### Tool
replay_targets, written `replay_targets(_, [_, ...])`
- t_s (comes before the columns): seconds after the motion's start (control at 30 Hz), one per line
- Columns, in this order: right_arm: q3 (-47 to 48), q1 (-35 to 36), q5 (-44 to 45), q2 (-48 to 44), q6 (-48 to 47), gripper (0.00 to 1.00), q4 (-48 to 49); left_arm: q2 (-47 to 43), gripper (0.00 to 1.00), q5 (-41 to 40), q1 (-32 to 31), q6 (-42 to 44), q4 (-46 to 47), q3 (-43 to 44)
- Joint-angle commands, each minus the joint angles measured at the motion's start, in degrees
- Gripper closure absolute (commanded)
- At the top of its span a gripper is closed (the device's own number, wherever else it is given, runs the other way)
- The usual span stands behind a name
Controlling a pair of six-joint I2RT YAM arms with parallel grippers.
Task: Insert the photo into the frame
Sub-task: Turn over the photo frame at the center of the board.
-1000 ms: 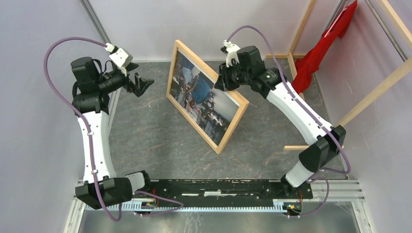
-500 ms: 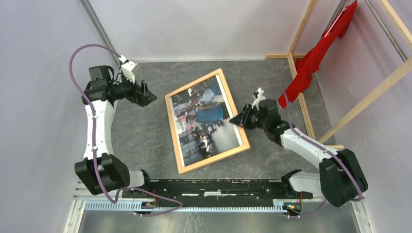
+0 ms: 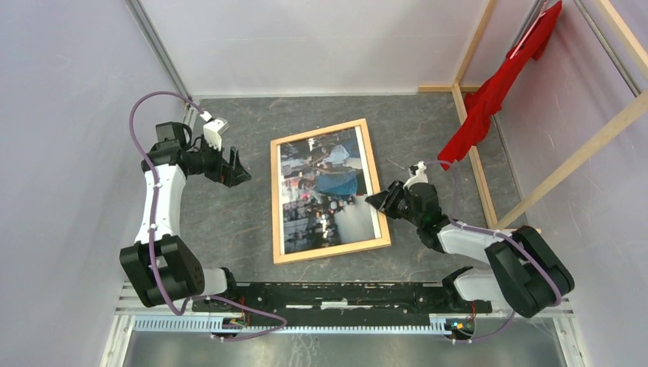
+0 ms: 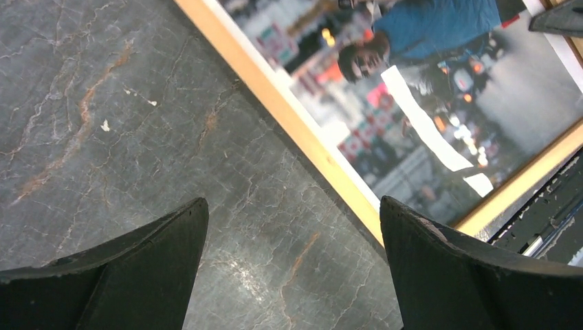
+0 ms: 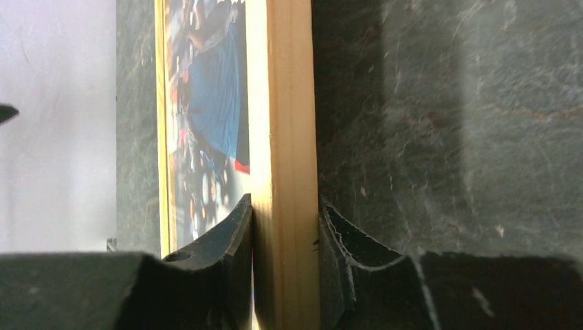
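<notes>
The frame, thin light wood, is held just above the dark table, its right side raised, with the photo face up inside it. My right gripper is at the frame's right rail, near its front corner. In the right wrist view its jaws are shut on that frame rail, one finger over the photo side and one outside. My left gripper hovers open left of the frame. The left wrist view shows its jaws spread wide over bare table, with the frame's rail and the photo beyond them.
A red cloth hangs on the wooden rack at the back right. One rack beam lies on the table just right of my right gripper. A black rail runs along the near edge. Pale walls close in the left and back.
The frame, held tilted up on edge a second ago, has come down nearly flat just above the table, still in my right gripper. My left gripper has moved nearer and lower, staying open.
</notes>
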Motion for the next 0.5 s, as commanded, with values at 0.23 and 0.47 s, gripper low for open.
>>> replay_targets(0.23, [5.10, -0.57, 10.14, 9.32, -3.55, 0.76, 5.77, -0.26, 0.00, -0.42, 0.27, 2.19, 3.21, -3.47])
replay_targets(0.47, [6.33, -0.59, 3.63, 12.60, -7.24, 0.03, 5.52, -0.44, 0.00, -0.04, 0.28, 3.55, 3.14, -4.83])
